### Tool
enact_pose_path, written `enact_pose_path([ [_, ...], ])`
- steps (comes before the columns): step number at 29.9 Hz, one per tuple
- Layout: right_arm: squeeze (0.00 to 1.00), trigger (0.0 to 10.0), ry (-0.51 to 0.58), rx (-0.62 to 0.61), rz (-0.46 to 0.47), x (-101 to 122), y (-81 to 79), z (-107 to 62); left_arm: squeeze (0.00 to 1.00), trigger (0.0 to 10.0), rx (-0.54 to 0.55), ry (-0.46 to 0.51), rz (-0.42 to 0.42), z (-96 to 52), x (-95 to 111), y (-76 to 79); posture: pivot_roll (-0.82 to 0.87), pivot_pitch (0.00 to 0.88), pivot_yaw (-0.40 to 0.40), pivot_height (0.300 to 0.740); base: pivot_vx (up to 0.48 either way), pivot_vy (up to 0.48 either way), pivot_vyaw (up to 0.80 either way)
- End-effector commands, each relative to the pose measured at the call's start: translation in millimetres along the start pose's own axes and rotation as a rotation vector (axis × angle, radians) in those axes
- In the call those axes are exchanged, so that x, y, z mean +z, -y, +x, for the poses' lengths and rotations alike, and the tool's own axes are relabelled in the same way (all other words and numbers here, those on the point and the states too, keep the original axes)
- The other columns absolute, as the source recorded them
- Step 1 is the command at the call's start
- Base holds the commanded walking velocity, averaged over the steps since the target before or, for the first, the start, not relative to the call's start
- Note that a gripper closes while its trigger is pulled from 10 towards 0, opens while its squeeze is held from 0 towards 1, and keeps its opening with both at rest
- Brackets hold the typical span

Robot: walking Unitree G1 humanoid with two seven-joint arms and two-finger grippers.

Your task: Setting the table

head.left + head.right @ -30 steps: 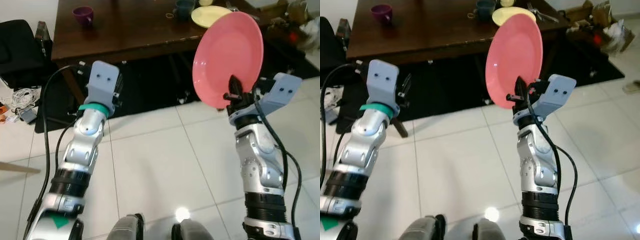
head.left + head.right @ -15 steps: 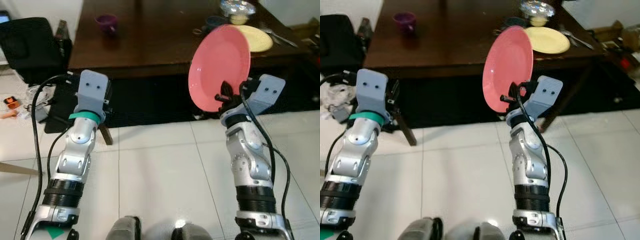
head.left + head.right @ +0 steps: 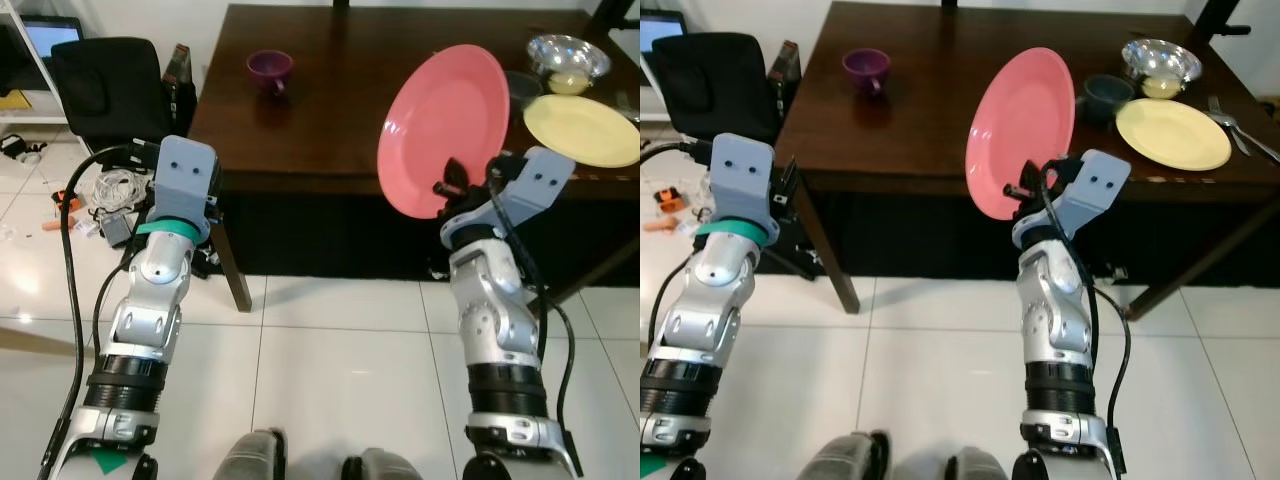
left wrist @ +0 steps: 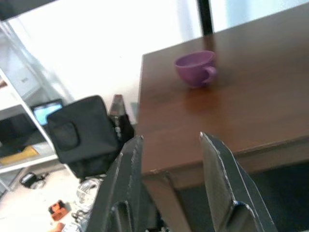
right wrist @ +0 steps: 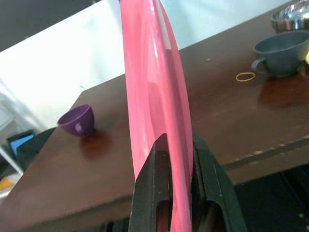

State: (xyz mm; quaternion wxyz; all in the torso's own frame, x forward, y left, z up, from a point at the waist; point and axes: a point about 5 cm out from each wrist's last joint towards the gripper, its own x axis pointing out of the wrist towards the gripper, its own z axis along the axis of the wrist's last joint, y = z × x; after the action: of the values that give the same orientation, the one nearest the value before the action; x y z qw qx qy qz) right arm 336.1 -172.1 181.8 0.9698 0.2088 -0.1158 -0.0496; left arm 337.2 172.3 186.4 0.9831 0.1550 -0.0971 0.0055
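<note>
My right gripper (image 3: 455, 187) is shut on the lower rim of a pink plate (image 3: 440, 125), holding it upright on edge in front of the dark wooden table (image 3: 330, 120). In the right wrist view the two black fingers (image 5: 155, 166) pinch the pink plate (image 5: 152, 87). My left gripper (image 4: 170, 140) is open and holds nothing, raised short of the table's near left corner. A purple cup (image 3: 270, 68) stands on the table's far left part. At the right end lie a yellow plate (image 3: 585, 128), a grey mug (image 3: 1107, 95) and a silver bowl (image 3: 568, 58).
Forks (image 3: 1232, 112) lie right of the yellow plate. A black chair (image 3: 105, 85) stands left of the table, with cables (image 3: 110, 188) and small items on the white tiled floor by it. A table leg (image 3: 232, 265) stands near my left arm.
The whole view has shifted as the camera moved: the table top now shows more fully and squarely ahead. The pink plate stays in my right gripper; the left stays open.
</note>
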Motion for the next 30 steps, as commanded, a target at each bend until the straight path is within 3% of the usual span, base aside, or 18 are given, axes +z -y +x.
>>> enact_pose_path([
  [1,0.00,10.0,0.004,-0.040,0.014,-2,7.9,-1.8,0.00,10.0,-0.020,0.007,0.009,1.7,1,3.6,0.07,0.000,0.060,0.740,0.480,0.000,0.00],
  [8,0.00,10.0,-0.023,-0.007,0.084,-4,4.4,-3.7,0.00,10.0,-0.049,0.017,0.015,3.4,3,6.7,0.06,0.000,0.069,0.740,0.480,0.000,0.00],
  [16,0.00,10.0,-0.118,0.123,0.046,-18,-11.6,-7.4,0.00,10.0,-0.072,0.022,0.019,2.7,3,11.7,0.06,0.000,0.070,0.740,0.480,0.000,0.00],
  [18,0.00,10.0,-0.163,0.139,0.138,-28,-17.2,-9.3,0.00,10.0,-0.083,0.019,0.022,1.3,1,13.2,0.05,0.000,0.074,0.740,0.480,0.000,0.00],
  [21,0.00,10.0,-0.176,0.123,0.167,-31,-16.8,-9.5,0.00,10.0,-0.090,0.015,0.024,0.3,-1,14.2,0.05,0.000,0.073,0.740,0.480,0.000,0.00],
  [30,0.00,10.0,-0.147,0.057,0.035,-28,-3.8,-6.8,0.00,10.0,-0.143,0.031,0.053,0.0,-1,20.9,0.04,0.000,0.076,0.740,0.457,0.000,0.00],
])
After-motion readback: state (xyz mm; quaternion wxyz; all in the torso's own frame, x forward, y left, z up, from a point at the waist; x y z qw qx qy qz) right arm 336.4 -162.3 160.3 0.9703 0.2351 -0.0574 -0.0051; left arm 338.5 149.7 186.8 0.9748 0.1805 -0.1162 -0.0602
